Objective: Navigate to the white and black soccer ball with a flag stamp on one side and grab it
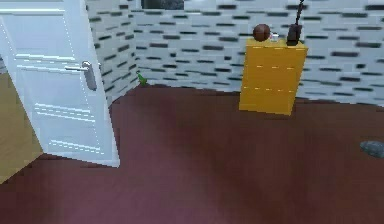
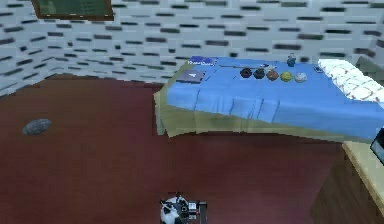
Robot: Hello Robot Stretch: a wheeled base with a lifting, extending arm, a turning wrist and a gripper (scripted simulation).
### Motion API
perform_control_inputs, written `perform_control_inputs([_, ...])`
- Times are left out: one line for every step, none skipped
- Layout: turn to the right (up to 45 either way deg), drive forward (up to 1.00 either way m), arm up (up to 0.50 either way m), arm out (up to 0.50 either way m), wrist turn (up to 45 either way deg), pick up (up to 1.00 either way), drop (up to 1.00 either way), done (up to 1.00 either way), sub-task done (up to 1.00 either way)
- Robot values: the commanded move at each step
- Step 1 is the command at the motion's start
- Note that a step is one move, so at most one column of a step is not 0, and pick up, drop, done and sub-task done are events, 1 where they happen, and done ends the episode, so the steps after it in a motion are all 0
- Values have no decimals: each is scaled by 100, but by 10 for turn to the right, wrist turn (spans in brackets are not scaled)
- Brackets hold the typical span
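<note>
Soccer ball (image 2: 175, 208), a white-and-black blob, was at the arm side view's bottom edge with the gripper (image 2: 193, 209) right by it; finger state and any hold couldn't be told. Risk: a glancing touch would roll it across the bare floor (image 2: 90, 170).

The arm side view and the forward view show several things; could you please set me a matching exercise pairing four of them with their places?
Things:
1. brown ball
2. pillow
3. grey lump
4. framed picture

Places:
A. on the wall
B. on the yellow dresser
C. on the bed
D. on the floor

Pairs: 1-B, 2-C, 3-D, 4-A.
</note>
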Motion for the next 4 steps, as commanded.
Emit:
perform_control_inputs([0,0,-30,0,0,0,0,0,0])
perform_control_inputs([0,0,0,0,0,100,0,0,0])
perform_control_inputs([0,0,10,0,0,0,0,0,0])
perform_control_inputs([0,0,0,0,0,0,0,100,0])
